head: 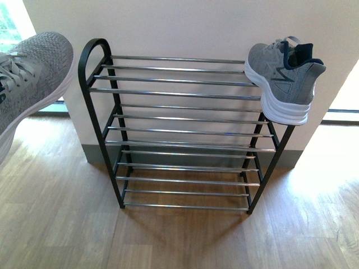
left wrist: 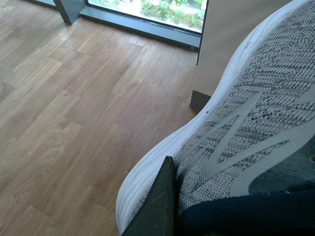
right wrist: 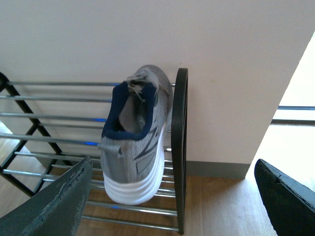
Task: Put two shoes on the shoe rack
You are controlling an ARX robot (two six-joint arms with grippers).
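One grey sneaker (head: 283, 78) sits on the top tier of the shoe rack (head: 179, 92) at its right end, heel overhanging the front bar; it also shows in the right wrist view as the grey sneaker (right wrist: 135, 142) beside the shoe rack's black end frame (right wrist: 179, 147). My right gripper (right wrist: 172, 196) is open, drawn back from that shoe with nothing between its fingers. The second grey sneaker (head: 28, 78) hangs in the air left of the rack. My left gripper (left wrist: 170, 206) is shut on this grey sneaker (left wrist: 246, 128) at its collar; one dark finger (left wrist: 157, 201) presses its side.
The rack stands against a pale wall (head: 179, 28) on a wood floor (head: 168, 241). Windows (left wrist: 162, 12) with dark frames run on both sides of the wall. The rack's lower tiers (head: 185, 168) hold nothing.
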